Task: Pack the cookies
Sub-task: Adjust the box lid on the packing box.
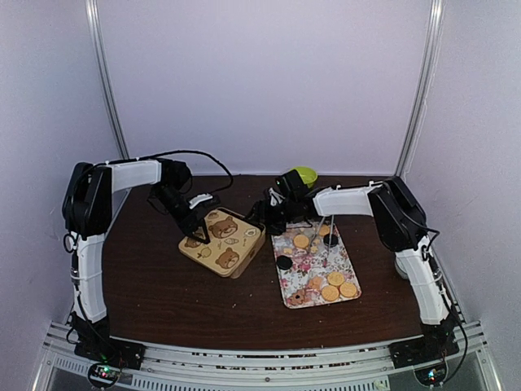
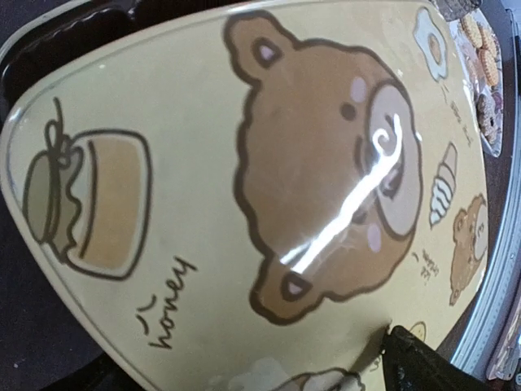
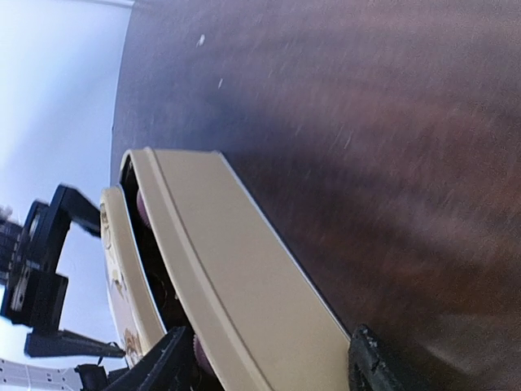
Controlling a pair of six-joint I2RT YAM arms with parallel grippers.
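the cream tin lid (image 2: 203, 122) carries one word that reads clearly: "honey" (image 2: 167, 305), in thin dark handwriting, just beside a drawn honey jar (image 2: 89, 199). more small handwritten scribbles stand on the same lid, next to the little bear (image 2: 468, 244) drawing and below the fried egg (image 2: 431, 41) drawing, but they are too small to read.

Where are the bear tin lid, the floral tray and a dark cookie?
bear tin lid (image 1: 221, 242): top view, centre of lid
floral tray (image 1: 312, 262): top view, bare middle patch
dark cookie (image 1: 283, 262): top view, its centre
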